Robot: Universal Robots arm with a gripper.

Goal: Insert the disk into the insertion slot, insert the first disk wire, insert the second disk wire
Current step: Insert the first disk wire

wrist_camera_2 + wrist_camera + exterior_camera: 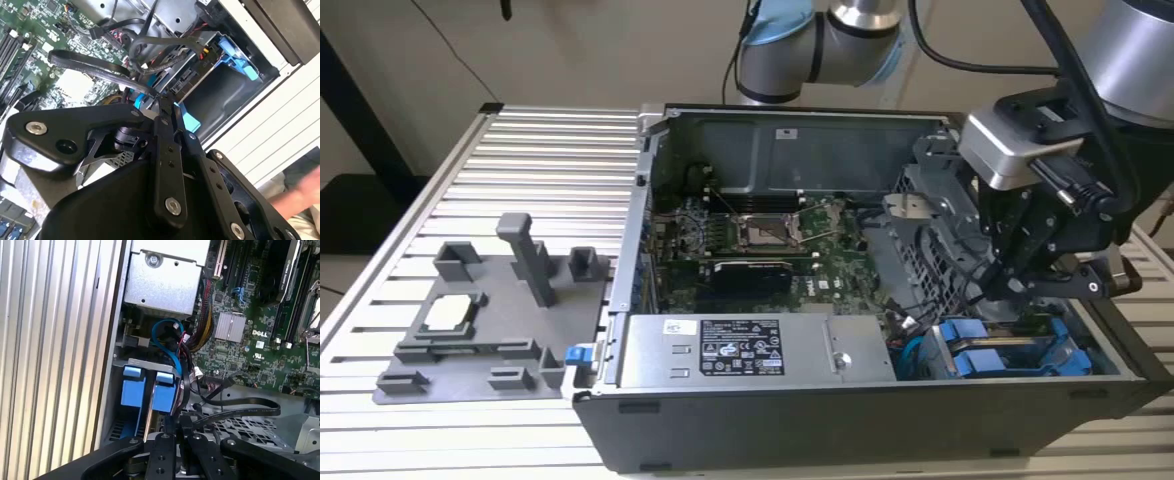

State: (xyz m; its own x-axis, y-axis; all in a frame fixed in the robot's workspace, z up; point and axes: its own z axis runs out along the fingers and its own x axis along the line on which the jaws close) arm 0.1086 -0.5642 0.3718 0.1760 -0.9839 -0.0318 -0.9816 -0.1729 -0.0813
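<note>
The gripper (178, 429) is closed on a flat black wire (240, 411), just beside two blue carriers (164, 390) seated in the grey drive cage (245, 430).

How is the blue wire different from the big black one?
The blue wire is thin and round; the black wire is wide and flat like a ribbon. The blue wire curls in a loop beside the silver box; the black wire stretches out over the grey cage full of holes. The black wire runs to the gripper; the blue wire lies farther from it. Both are inside the computer.
</note>
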